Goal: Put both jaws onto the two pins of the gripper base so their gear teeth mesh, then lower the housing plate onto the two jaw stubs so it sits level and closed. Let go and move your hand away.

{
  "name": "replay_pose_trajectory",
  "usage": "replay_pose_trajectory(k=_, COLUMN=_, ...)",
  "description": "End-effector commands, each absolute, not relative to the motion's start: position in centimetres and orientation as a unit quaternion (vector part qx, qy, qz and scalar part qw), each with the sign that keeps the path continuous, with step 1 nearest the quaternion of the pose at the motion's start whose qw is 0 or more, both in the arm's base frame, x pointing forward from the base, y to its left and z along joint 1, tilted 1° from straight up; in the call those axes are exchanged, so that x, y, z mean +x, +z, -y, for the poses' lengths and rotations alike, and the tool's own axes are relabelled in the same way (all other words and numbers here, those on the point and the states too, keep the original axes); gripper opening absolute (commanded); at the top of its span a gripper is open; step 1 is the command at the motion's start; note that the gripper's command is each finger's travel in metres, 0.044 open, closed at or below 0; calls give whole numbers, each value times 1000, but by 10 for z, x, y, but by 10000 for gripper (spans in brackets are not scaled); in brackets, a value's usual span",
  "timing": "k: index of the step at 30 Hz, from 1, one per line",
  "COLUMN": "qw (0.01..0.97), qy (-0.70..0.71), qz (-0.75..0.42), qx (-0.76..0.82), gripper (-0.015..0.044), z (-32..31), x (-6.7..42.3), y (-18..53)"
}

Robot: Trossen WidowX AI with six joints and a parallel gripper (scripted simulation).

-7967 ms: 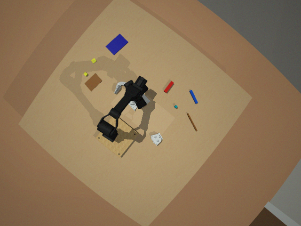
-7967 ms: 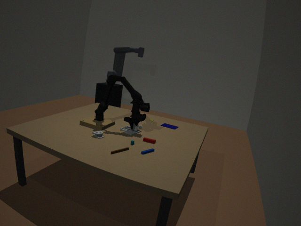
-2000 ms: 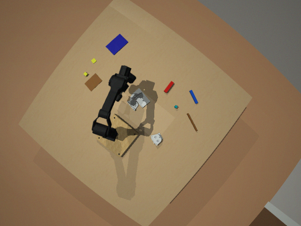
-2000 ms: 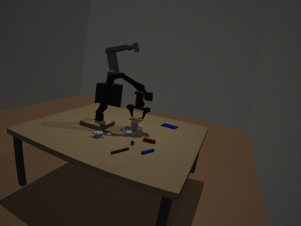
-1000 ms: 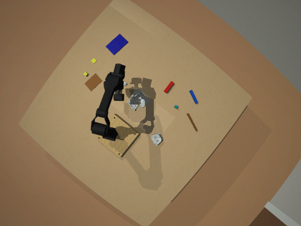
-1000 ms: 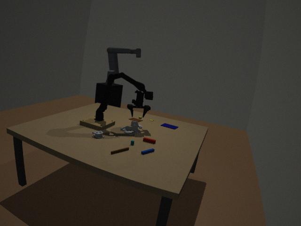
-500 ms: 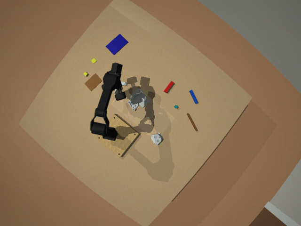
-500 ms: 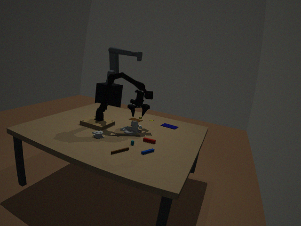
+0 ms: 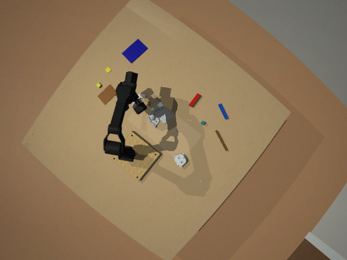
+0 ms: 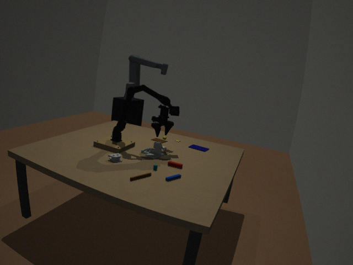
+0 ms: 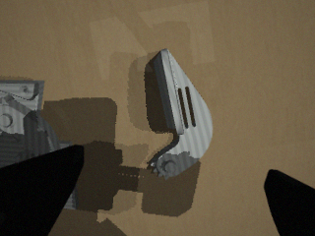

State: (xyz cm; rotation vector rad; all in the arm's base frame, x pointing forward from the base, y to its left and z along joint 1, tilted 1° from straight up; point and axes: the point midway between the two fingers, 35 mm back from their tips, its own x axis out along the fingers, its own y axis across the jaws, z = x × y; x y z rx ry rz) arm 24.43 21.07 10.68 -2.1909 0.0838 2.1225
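My gripper (image 10: 161, 135) (image 11: 175, 167) is open and empty, its fingers spread above a loose grey jaw. That jaw (image 11: 197, 113) (image 9: 142, 96) lies on the table; its two slots, round hub and gear teeth show in the wrist view, with the hub end between the fingertips in that view. The grey gripper base (image 9: 165, 112) stands beside it, partly cut off at the left of the wrist view. Pale parts overlap on the base in shadow; whether one is the other jaw on its pin, I cannot tell. The white housing plate (image 9: 180, 160) (image 10: 115, 157) lies apart, near the arm's wooden mount.
The wooden mount (image 9: 148, 162) (image 10: 105, 146) carries the arm. A red block (image 9: 194, 99), a blue bar (image 9: 223, 111), a teal piece (image 9: 203, 122) and a brown stick (image 9: 221, 140) lie on one side. A blue sheet (image 9: 134, 51), a brown sheet (image 9: 106, 95) and two yellow pieces lie on the other.
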Motion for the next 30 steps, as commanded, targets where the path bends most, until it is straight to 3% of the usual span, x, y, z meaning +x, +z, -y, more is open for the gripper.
replay_pose_trajectory(k=1, qw=13, qy=695, qz=1, qx=-719, gripper=440, z=-213, x=242, y=107)
replay_pose_trajectory(k=13, qw=-71, qy=690, qz=83, qx=-715, gripper=440, z=-221, x=236, y=109)
replay_pose_trajectory(k=30, qw=-73, qy=690, qz=84, qx=-715, gripper=440, z=-220, x=235, y=69)
